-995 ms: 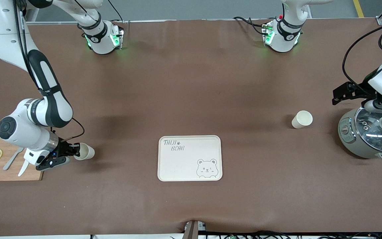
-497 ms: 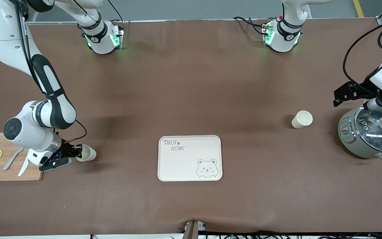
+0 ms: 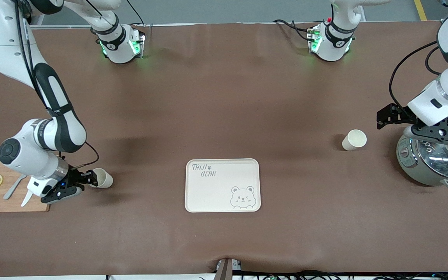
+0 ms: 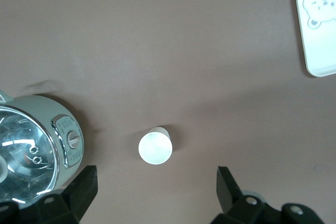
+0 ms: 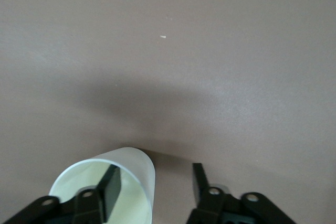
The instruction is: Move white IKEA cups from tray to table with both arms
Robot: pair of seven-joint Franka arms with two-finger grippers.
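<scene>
One white cup (image 3: 103, 178) stands upright on the table near the right arm's end, its mouth toward my right gripper (image 3: 90, 181). That gripper is open and straddles the cup's wall: in the right wrist view one finger (image 5: 109, 188) is inside the cup (image 5: 137, 167) and the other is outside it. The second white cup (image 3: 354, 139) stands upright near the left arm's end. My left gripper (image 3: 440, 134) hangs wide open and empty above the pot's edge beside that cup. The left wrist view shows the cup (image 4: 155, 147) just ahead of the gripper (image 4: 156, 190).
A bear-printed tray (image 3: 223, 185) lies in the table's middle, nearer the front camera, and shows in the left wrist view (image 4: 317, 30). A grey pot with a glass lid (image 3: 434, 159) stands beside the second cup. A wooden board (image 3: 10, 202) holds lemon slices and cutlery beside the right gripper.
The left arm has swung its gripper from over the pot toward the second cup. The right gripper and its cup have barely moved.
</scene>
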